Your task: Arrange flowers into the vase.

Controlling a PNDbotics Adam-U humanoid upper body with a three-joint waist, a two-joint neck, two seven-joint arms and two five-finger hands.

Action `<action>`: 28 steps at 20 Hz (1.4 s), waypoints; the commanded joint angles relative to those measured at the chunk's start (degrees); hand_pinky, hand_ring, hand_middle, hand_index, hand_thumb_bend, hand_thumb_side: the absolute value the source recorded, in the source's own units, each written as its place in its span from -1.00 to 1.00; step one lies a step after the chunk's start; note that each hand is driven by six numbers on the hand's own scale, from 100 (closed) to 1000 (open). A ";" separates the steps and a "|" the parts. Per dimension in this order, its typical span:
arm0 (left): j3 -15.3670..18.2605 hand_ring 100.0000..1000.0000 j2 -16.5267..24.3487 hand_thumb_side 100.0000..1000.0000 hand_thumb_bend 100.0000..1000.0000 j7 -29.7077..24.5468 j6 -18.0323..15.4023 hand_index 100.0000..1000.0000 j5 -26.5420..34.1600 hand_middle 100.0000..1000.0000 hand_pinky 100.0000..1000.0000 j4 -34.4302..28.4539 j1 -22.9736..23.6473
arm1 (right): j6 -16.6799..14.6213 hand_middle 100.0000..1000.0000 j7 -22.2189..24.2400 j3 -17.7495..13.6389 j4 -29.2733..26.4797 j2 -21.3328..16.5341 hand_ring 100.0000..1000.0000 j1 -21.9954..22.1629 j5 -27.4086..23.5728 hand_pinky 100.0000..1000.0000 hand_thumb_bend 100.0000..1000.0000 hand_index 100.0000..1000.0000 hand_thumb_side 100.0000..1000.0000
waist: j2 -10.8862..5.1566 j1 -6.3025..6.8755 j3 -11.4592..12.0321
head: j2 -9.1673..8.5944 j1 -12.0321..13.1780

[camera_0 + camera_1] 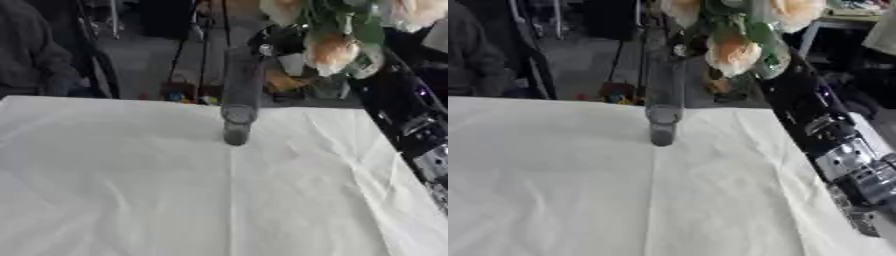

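- The worktop (131,190), under a creased white cloth, carries only one thing: the vase (240,95).
- The right arm (833,145) runs in from the lower right edge up to the top of the view, passing along the worktop's right side (black, with silver joints low down).
- The vase is a tall, slim, clear glass cylinder, upright, standing at the middle of the worktop's far part; its long axis is vertical and its mouth is near the top of the view, so anything going in must enter from above.
- The flowers (732,50) are a bunch of pale peach blooms with green leaves, held up in the air at the end of the right arm, above and to the right of the vase's mouth and apart from it.
- The right hand itself is hidden among leaves and blooms, so how far its fingers are closed cannot be told, though the bunch does hang from that arm's end.
- The left hand shows in neither view, so the right is the nearer one.
- Judged from this, the stems must travel left and then down along the vase's axis; where the stem ends are cannot be made out.
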 commanded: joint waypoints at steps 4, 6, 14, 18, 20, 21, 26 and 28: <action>0.73 0.26 2.15 0.43 0.94 -0.16 0.28 0.04 -0.33 0.41 0.29 -0.46 -0.46 | -0.93 0.54 1.32 -0.82 1.02 -2.08 0.63 -1.47 1.56 1.00 -1.00 0.80 -0.08 | -0.87 -0.14 0.34 | -0.12 0.12; 0.76 0.26 2.22 0.43 0.94 -0.19 0.34 0.04 -0.36 0.41 0.29 -0.43 -0.42 | -1.21 0.55 1.53 -0.94 1.13 -2.18 0.64 -1.61 1.66 1.00 -1.00 0.82 -0.08 | -0.95 -0.31 0.36 | -0.03 0.14; 0.82 0.26 2.28 0.43 0.94 -0.24 0.47 0.04 -0.39 0.41 0.29 -0.33 -0.31 | -1.71 0.55 1.90 -1.22 0.99 -2.32 0.63 -1.95 1.06 1.00 -1.00 0.83 -0.08 | -1.08 -0.64 -0.02 | 0.32 0.41; 0.82 0.26 2.30 0.43 0.94 -0.28 0.50 0.04 -0.40 0.41 0.29 -0.27 -0.25 | -1.67 0.55 1.92 -1.37 0.91 -2.40 0.63 -1.94 0.07 1.00 -1.00 0.83 -0.02 | -1.17 -0.65 -0.22 | 0.56 0.53; 0.82 0.26 2.31 0.43 0.95 -0.29 0.50 0.04 -0.41 0.41 0.29 -0.26 -0.22 | -1.65 0.55 2.02 -1.38 0.91 -2.38 0.63 -1.98 -0.51 1.00 -1.00 0.84 -0.01 | -1.25 -0.67 -0.29 | 0.63 0.61; 0.81 0.26 2.30 0.43 0.95 -0.30 0.51 0.04 -0.42 0.41 0.29 -0.26 -0.21 | -1.63 0.55 2.05 -1.38 0.89 -2.38 0.63 -1.99 -0.74 1.00 -1.00 0.84 -0.01 | -1.29 -0.68 -0.33 | 0.64 0.66; 0.80 0.26 2.27 0.43 0.94 -0.31 0.52 0.03 -0.40 0.41 0.29 -0.23 -0.17 | -1.58 0.55 1.92 -1.35 0.70 -2.35 0.63 -1.88 -1.32 1.00 -1.00 0.88 0.04 | -1.34 -0.71 -0.49 | 0.67 0.82; 0.82 0.26 2.26 0.43 0.94 -0.30 0.52 0.03 -0.39 0.41 0.29 -0.23 -0.15 | -1.58 0.57 1.82 -1.33 0.68 -2.37 0.65 -1.77 -1.33 1.00 -1.00 0.90 0.04 | -1.31 -0.73 -0.49 | 0.68 0.85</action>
